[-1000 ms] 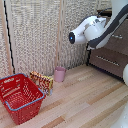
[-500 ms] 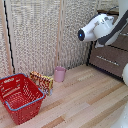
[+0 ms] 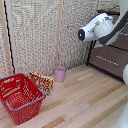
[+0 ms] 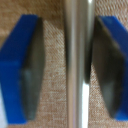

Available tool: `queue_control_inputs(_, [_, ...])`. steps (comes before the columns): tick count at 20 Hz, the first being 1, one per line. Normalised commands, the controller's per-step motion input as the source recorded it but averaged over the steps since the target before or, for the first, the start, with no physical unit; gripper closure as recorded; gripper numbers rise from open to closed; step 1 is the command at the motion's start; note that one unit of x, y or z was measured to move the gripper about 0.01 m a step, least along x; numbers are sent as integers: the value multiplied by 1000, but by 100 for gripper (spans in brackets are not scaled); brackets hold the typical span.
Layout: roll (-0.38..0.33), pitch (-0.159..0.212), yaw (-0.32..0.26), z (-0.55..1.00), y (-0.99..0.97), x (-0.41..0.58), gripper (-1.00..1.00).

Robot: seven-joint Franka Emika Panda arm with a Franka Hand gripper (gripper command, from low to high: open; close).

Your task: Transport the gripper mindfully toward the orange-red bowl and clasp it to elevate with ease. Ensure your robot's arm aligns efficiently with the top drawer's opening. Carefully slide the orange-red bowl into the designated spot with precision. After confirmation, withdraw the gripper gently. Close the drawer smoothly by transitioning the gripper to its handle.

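Silver metal bar handle [image 4: 77, 65] runs between the two dark blue fingertips [image 4: 22, 70] of the gripper [image 4: 67, 70]; jaws spread, one pad close against the bar, the other apart. Grey-brown wooden drawer front [image 3: 111, 59] sits at the exterior view's right, behind the glossy white arm [image 3: 100, 27]. Orange-red bowl not visible. Red plastic basket [image 3: 20, 97] and pale pink cup [image 3: 59, 74] stand on the wooden floor [image 3: 85, 100], well apart from the drawer.
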Motion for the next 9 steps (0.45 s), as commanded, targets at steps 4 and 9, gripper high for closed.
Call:
queue_control_inputs(4, [-89,-9,-57,-26,522,274,-100])
queue_control_inputs(9, [-86,25,-44,-183,710,78,-100])
